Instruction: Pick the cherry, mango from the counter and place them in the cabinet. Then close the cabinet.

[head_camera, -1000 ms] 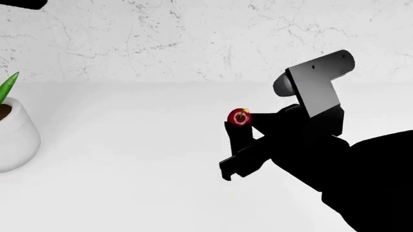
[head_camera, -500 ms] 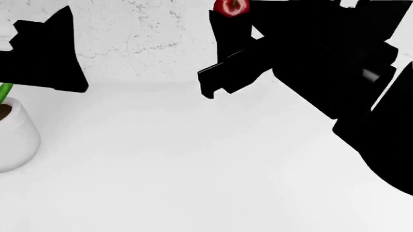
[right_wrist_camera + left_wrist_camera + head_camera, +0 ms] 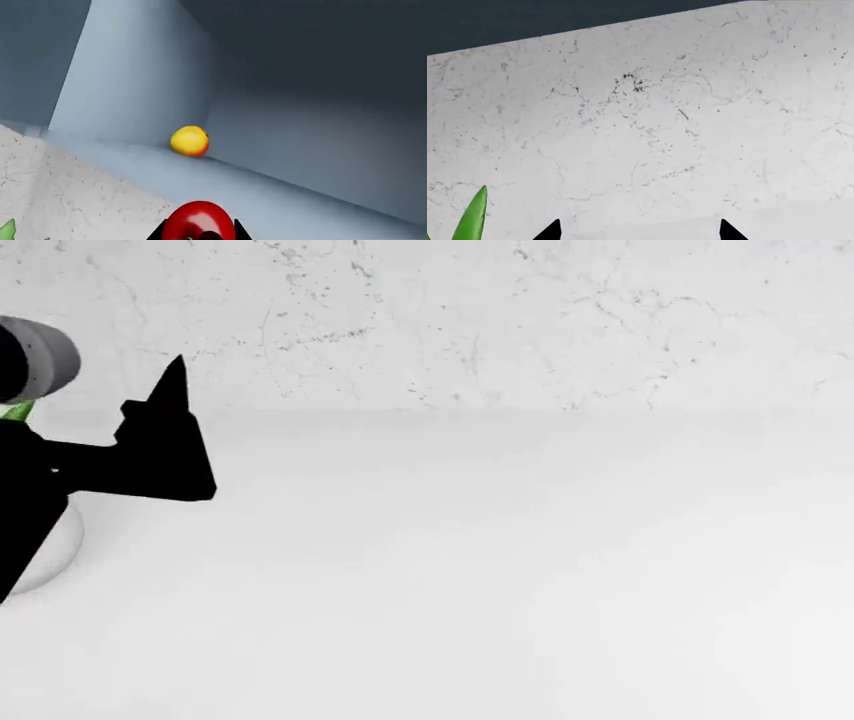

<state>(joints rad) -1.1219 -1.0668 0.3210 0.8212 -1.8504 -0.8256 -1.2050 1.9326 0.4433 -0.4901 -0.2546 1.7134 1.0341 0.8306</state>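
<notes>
**One cherry held, one mango on the shelf**

We count one cherry (image 3: 199, 221) and one mango (image 3: 189, 141). Only our right wrist view shows them. Our right hand (image 3: 200, 234) is clamped on the cherry, in front of the open cabinet (image 3: 133, 90). The mango lies inside, at the back corner. Our head view shows only the white tabletop (image 3: 507, 570), a white pot (image 3: 60, 540) and our left hand (image 3: 167, 445). We cannot tell if that hand is apart or together.

We see the white counter (image 3: 467, 570) bearing a white pot (image 3: 60, 540) at its left edge. The mango (image 3: 189, 141) rests on the cabinet floor (image 3: 280, 195), near the back corner.
</notes>
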